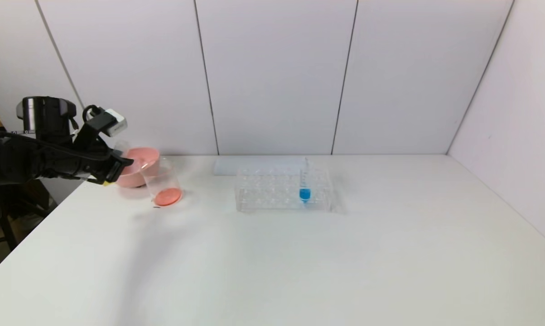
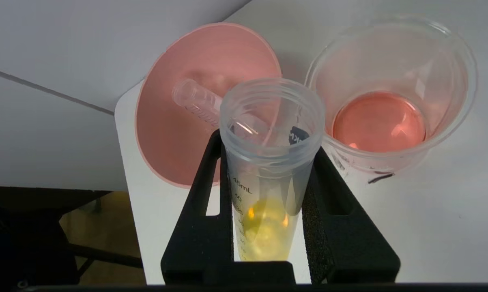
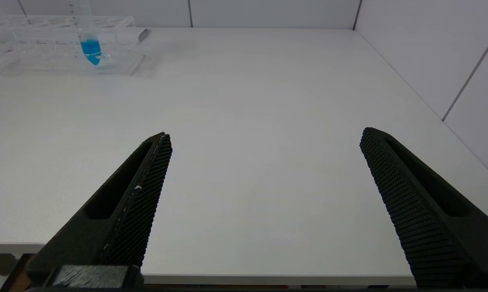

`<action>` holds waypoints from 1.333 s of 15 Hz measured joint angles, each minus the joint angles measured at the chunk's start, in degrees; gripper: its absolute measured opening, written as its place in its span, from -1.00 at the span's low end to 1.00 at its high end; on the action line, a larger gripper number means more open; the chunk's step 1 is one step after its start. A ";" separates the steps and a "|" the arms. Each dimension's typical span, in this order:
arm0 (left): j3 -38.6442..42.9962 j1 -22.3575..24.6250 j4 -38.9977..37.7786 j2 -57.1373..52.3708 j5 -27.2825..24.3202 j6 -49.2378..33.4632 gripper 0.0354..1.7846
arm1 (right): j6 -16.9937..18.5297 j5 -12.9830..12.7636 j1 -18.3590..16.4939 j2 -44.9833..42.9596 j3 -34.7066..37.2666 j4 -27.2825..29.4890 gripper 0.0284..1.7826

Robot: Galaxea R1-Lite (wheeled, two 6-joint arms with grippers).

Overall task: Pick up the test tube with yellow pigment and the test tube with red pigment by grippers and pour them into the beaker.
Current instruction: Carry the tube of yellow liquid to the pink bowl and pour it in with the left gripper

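1. The beaker (image 2: 390, 93) holds red-orange liquid, and an empty tube (image 2: 197, 103) lies in the pink bowl (image 2: 166, 134), so the red pour looks done.
2. The left gripper (image 2: 268, 190) is clamped on the test tube with yellow pigment (image 2: 268, 174), held over the table's left edge just beside bowl and beaker; yellow liquid remains, so this pour is left to do.
3. The right gripper (image 3: 264, 194) hovers over bare table, jaws wide apart and empty.
4. The blue tube (image 1: 304, 185) stands in the rack (image 1: 272, 188).

Right pincer (image 3: 264, 162) wide open above white table (image 3: 260, 89); far off, clear rack (image 3: 61, 44) holding blue-liquid tube (image 3: 90, 44).
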 joint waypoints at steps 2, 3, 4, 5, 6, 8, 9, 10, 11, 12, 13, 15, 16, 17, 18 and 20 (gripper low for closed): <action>-1.49 0.00 2.39 0.06 0.00 1.50 -0.48 | 0.00 0.00 0.02 0.00 0.00 0.00 0.91; -2.15 -0.02 3.30 0.06 -0.06 2.49 -0.48 | 0.00 0.02 0.02 0.00 0.00 0.00 0.91; -2.79 0.00 4.57 0.06 -0.30 3.12 -0.48 | 0.00 0.02 0.00 0.00 0.00 0.00 0.91; -3.58 0.00 6.10 0.06 -0.45 3.64 -0.48 | 0.00 0.02 0.00 0.00 0.00 0.00 0.91; -4.52 -0.02 7.98 0.09 -0.52 4.39 -0.48 | 0.00 0.00 0.00 0.00 0.00 0.00 0.91; -6.69 -0.07 12.12 0.20 -0.52 6.34 -0.48 | 0.00 0.00 0.00 0.00 0.00 0.00 0.91; -7.67 -0.07 14.18 0.21 -0.52 7.19 -0.48 | 0.00 -0.01 -0.02 0.00 0.00 0.00 0.91; -8.74 -0.09 16.31 0.23 -0.52 8.13 -0.48 | 0.00 0.00 -0.02 0.00 0.00 0.00 0.91; -9.62 -0.11 17.91 0.28 -0.56 9.00 -0.48 | 0.00 0.00 -0.02 0.00 0.00 0.00 0.91; -10.36 -0.11 18.92 0.37 -0.61 9.70 -0.48 | 0.00 0.00 0.00 0.00 0.00 0.00 0.91; -11.06 -0.09 19.75 0.48 -0.61 10.56 -0.48 | 0.00 0.02 0.00 0.00 0.00 0.00 0.91; -12.76 -0.09 22.35 0.73 -0.72 12.19 -0.48 | 0.00 0.02 0.02 0.00 0.00 0.00 0.91; -13.75 -0.09 24.03 0.87 -0.74 12.71 -0.48 | 0.00 0.00 0.02 0.00 0.00 0.00 0.91; -14.84 -0.09 26.09 1.02 -1.33 13.20 -0.48 | 0.00 0.00 0.02 0.00 0.00 0.00 0.91; -15.91 -0.05 27.86 1.30 -2.68 13.79 -0.48 | 0.00 0.00 0.00 0.00 0.00 0.00 0.91; -17.83 0.04 30.31 1.99 -4.72 15.23 -0.48 | 0.00 0.00 -0.02 0.00 0.00 0.00 0.91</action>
